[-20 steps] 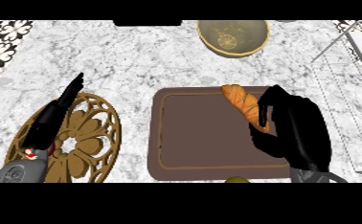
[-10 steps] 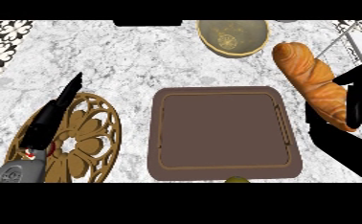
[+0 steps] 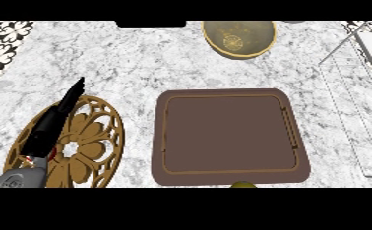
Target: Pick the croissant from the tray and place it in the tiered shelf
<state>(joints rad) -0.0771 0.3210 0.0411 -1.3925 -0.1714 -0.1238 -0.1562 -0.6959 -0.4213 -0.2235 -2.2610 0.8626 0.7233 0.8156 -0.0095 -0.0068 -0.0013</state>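
The brown rectangular tray [image 3: 231, 131] holds no croissant; neither pastry nor right hand shows anywhere; the pale wire tiered shelf [image 3: 347, 71] stands right of the tray; the left hand [image 3: 52, 123] rests straight-fingered left of it.

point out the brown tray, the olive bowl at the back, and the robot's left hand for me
tray [image 3: 229, 135], head view, on its bare flat middle.
bowl [image 3: 238, 38], head view, on its inner bottom.
left hand [image 3: 51, 123], head view, on the straight fingers over the trivet.
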